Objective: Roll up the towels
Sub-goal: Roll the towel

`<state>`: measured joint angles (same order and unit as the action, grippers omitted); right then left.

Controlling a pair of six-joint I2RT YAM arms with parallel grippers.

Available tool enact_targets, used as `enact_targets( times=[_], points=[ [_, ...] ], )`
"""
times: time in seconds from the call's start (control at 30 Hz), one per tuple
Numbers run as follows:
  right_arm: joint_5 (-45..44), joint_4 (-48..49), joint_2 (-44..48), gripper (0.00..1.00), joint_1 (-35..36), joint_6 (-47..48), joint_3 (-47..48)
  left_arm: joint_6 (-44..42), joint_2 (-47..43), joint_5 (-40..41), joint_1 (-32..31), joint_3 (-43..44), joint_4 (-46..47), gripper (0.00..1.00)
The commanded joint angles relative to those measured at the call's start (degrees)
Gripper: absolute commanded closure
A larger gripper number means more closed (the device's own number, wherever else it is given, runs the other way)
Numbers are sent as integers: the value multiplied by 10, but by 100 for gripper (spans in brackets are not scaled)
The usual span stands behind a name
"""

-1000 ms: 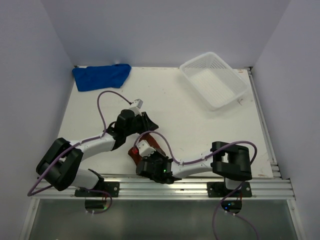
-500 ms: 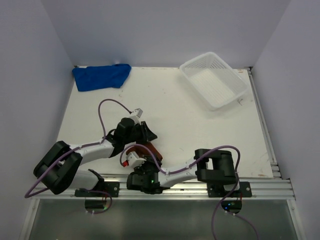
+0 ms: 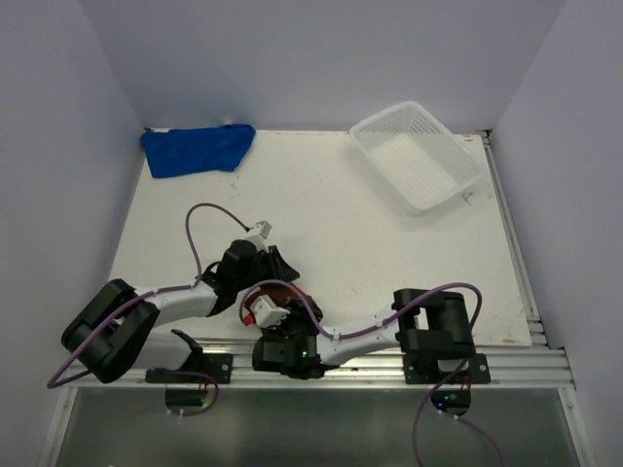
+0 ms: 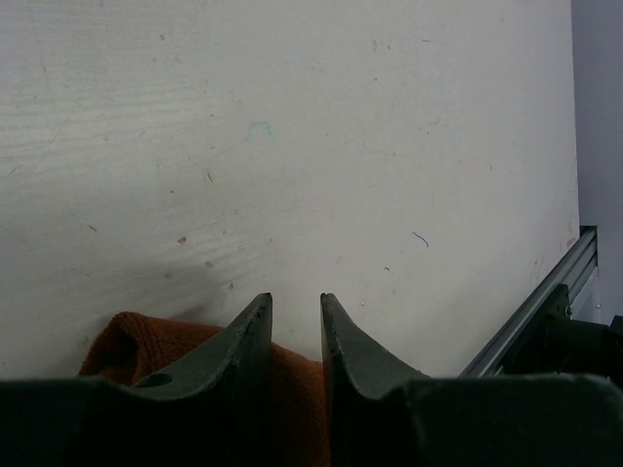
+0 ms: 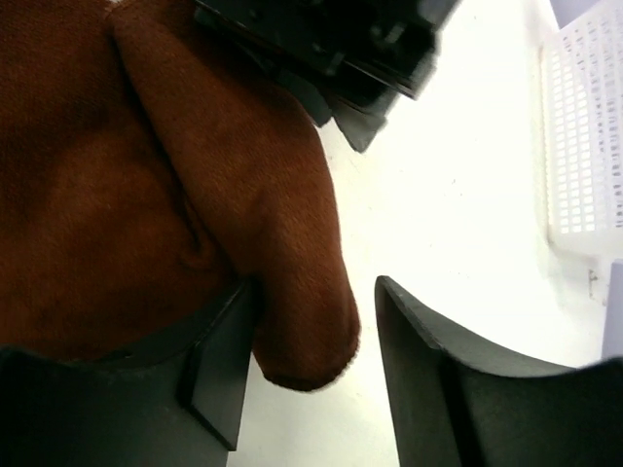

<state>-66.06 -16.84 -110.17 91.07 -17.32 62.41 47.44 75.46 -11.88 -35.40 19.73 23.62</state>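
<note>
Right claw (image 5: 313, 336) widened round rust towel (image 5: 146, 195); left claw (image 4: 295, 302) narrow, grip unclear. Blue towel (image 3: 198, 149) apart: two towels.

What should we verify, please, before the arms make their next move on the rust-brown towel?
1. Right gripper open: ok; fingers stand apart, with a fold of the rust-brown towel between them.
2. Left gripper holding the towel: cannot tell; fingers nearly together over its edge.
3. Rust-brown towel rolled: cannot tell; the arms hide most of it from above.
4. Blue towel rolled: not ok; it lies flat at the far left corner.
5. White mesh basket out of the way: ok; it sits far right.
</note>
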Motion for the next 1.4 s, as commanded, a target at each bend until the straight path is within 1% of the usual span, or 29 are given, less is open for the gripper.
enact_targets(
  times=[0.0, 0.07, 0.13, 0.17, 0.2, 0.3, 0.33, 0.37, 0.4, 0.43, 0.47, 0.5, 0.57, 0.63, 0.67, 0.8, 0.83, 0.93, 1.13, 1.23, 1.33, 1.37],
  points=[
    [39, 33, 86, 44, 3, -26, -34, -2, -3, 19, -2, -13, 13, 70],
    [66, 65, 135, 40, 2, -26, -67, -3, 0, 19, -3, -13, 14, 70],
    [110, 93, 170, 39, -4, -29, -89, -5, 0, 20, -3, -14, 14, 70],
    [122, 102, 204, 38, -9, -35, -111, -6, 1, 20, -3, -14, 14, 70],
    [151, 109, 226, 37, -13, -40, -123, -7, 0, 21, -3, -15, 14, 70],
    [207, 143, 303, 36, -47, -60, -172, -9, 0, 22, -3, -18, 13, 71],
    [273, 163, 321, 36, -64, -66, -186, -11, 0, 21, -2, -19, 13, 71],
    [306, 167, 340, 36, -103, -88, -213, -12, 1, 22, -3, -18, 12, 71],
    [331, 193, 369, 35, -122, -97, -228, -13, 1, 23, -3, -18, 12, 71],
    [395, 223, 382, 34, -141, -105, -241, -14, 1, 23, -3, -18, 11, 71],
    [420, 230, 388, 34, -186, -128, -257, -14, 1, 24, -3, -17, 10, 71],
    [436, 232, 394, 33, -204, -140, -261, -15, 1, 24, -3, -18, 10, 72],
    [499, 259, 386, 32, -245, -156, -275, -15, 0, 24, -2, -17, 7, 72],
    [537, 289, 371, 31, -264, -168, -280, -16, 0, 24, -3, -17, 6, 72],
    [576, 298, 357, 31, -279, -180, -283, -16, 0, 25, -2, -17, 4, 72],
    [640, 366, 300, 31, -296, -220, -301, -17, -8, 27, -2, -18, -1, 72],
    [648, 389, 277, 30, -297, -227, -304, -17, -9, 27, -3, -19, -4, 72],
    [658, 408, 239, 30, -297, -237, -306, -17, -16, 29, -3, -20, -8, 72],
    [693, 422, 216, 35, -297, -234, -309, -18, -21, 34, -3, -21, -11, 72],
    [697, 415, 218, 40, -296, -227, -305, -17, -21, 37, -3, -21, -10, 72],
    [703, 403, 214, 50, -295, -221, -300, -16, -22, 42, -3, -21, -9, 72],
    [704, 403, 212, 51, -295, -221, -300, -16, -24, 43, -2, -21, -9, 72]
  ],
)
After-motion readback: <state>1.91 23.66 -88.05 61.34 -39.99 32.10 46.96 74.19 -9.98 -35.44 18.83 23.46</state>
